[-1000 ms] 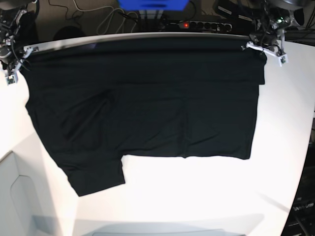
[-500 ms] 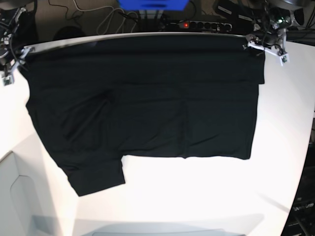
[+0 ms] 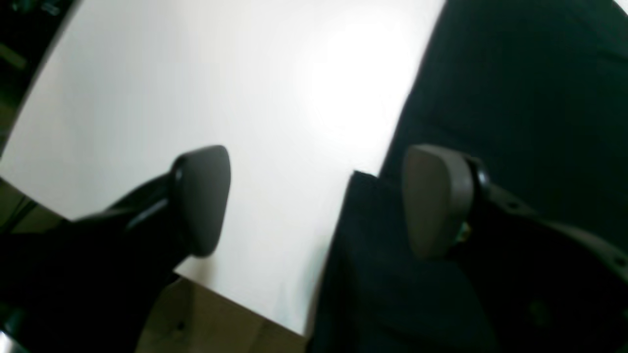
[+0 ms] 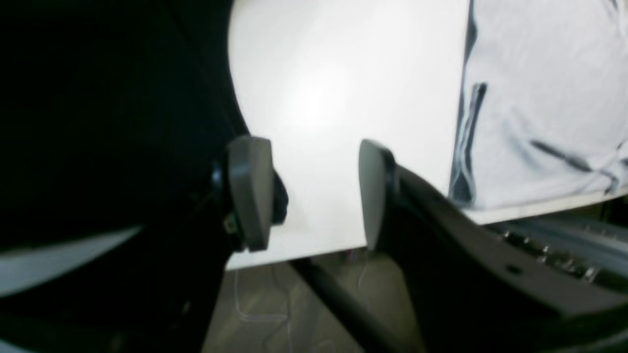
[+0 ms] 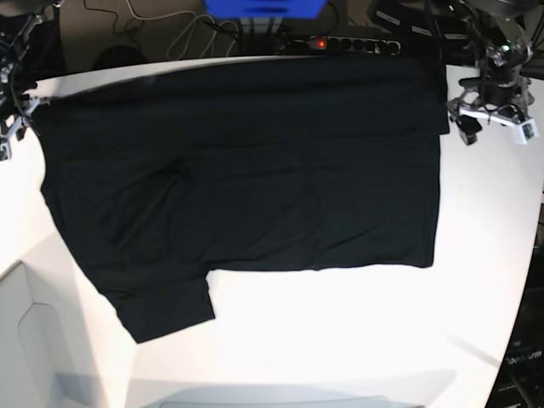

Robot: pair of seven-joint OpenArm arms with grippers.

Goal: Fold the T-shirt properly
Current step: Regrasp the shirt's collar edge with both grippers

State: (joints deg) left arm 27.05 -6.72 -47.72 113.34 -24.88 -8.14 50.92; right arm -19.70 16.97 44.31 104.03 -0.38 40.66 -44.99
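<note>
The black T-shirt (image 5: 246,170) lies flat across the white table (image 5: 340,340), folded over along its far edge, with one sleeve (image 5: 166,302) sticking out at the near left. My left gripper (image 5: 493,119) hangs open just off the shirt's far right corner. In the left wrist view its fingers (image 3: 201,196) stand wide apart over bare table, and the shirt corner (image 3: 373,235) lies loose beside the right one. My right gripper (image 5: 10,127) sits at the shirt's far left edge. It is open too (image 4: 311,191), the T-shirt (image 4: 98,122) lying beside its left finger and nothing held.
A power strip (image 5: 344,42) with a red light, a blue box (image 5: 263,7) and cables lie behind the table's far edge. A pale grey panel (image 5: 21,340) adjoins the near left corner and shows in the right wrist view as a light surface (image 4: 539,98).
Both grippers opened and let go of the shirt's far edge. The left gripper moved right and nearer, off the corner. The cloth's far corners settled onto the table.
</note>
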